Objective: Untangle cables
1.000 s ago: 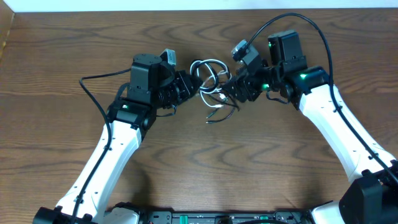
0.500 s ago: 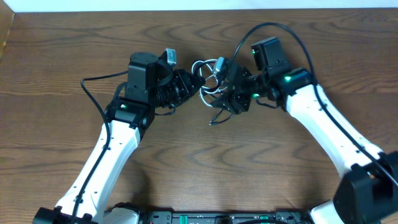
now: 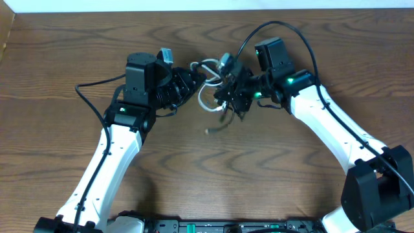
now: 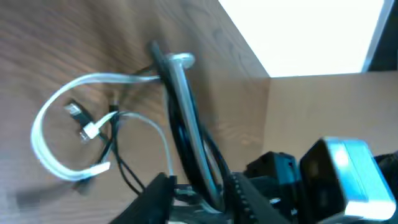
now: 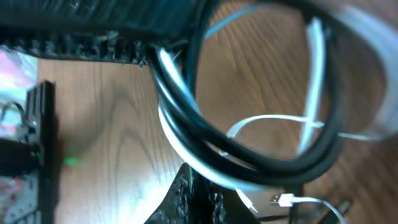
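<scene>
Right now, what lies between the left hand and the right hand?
The tangled cables, black and white, span from left hand to right hand; the overhead view shows it.

Cables (image 3: 208,63) dragged left & up the table; one plug end (image 3: 208,131) now trails out below.

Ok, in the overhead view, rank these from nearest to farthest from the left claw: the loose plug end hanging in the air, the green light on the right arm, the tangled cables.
From the left claw:
1. The tangled cables, right at its tips.
2. The loose plug end, lower in the picture, hanging from the tangle.
3. The green light, farthest, on the far side of the tangle.
</scene>
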Controlling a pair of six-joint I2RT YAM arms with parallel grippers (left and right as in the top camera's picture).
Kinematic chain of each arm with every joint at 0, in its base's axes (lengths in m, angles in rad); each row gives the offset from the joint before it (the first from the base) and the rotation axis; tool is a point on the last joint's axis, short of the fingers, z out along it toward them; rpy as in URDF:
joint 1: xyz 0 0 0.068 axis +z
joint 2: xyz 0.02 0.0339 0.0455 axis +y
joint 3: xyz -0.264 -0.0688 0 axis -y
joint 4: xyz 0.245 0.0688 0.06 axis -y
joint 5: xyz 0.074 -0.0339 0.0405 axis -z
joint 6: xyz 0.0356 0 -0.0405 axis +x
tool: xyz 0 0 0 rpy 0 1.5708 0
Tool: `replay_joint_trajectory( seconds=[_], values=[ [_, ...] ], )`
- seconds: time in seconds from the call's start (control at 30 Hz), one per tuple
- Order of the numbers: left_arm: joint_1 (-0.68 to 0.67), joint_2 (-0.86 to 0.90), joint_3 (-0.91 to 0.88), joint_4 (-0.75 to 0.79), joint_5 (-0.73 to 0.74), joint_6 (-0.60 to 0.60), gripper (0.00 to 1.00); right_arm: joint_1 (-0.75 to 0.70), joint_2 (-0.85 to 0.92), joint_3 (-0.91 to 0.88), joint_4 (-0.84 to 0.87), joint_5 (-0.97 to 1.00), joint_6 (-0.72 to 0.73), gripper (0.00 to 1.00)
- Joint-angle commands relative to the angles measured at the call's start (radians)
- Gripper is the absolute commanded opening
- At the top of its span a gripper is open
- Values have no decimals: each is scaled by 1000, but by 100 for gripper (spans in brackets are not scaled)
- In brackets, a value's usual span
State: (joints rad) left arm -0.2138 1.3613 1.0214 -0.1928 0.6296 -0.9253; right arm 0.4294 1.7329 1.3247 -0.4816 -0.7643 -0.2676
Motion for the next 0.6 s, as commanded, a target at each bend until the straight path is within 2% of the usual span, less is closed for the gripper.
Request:
replay_joint_trajectory(
  seconds=[0.0, 0.1, 0.17, 0.23, 0.37, 0.47, 0.57],
  values=[
    [2, -9, 7, -23, -107, 6, 48, -56, -43, 2, 5, -70, 175, 1],
    [2, -9, 7, -47, -190, 8, 62, -126, -67, 2, -13, -169, 256, 1],
    [2, -9, 7, -63, -234, 9, 67, -177, -66, 2, -62, -283, 270, 1],
    [2, -9, 7, -74, -260, 30, 68, -200, -66, 2, -110, -311, 263, 1],
    [0, -5, 7, -75, -254, 175, 68, -212, -66, 2, -254, -355, 101, 1],
    [0, 25, 7, -40, -186, 229, 68, -211, -66, 2, -303, -376, 40, 1],
    [0, 121, 7, 76, -29, 241, 68, -214, -66, 2, -292, -430, 16, 1]
  ],
)
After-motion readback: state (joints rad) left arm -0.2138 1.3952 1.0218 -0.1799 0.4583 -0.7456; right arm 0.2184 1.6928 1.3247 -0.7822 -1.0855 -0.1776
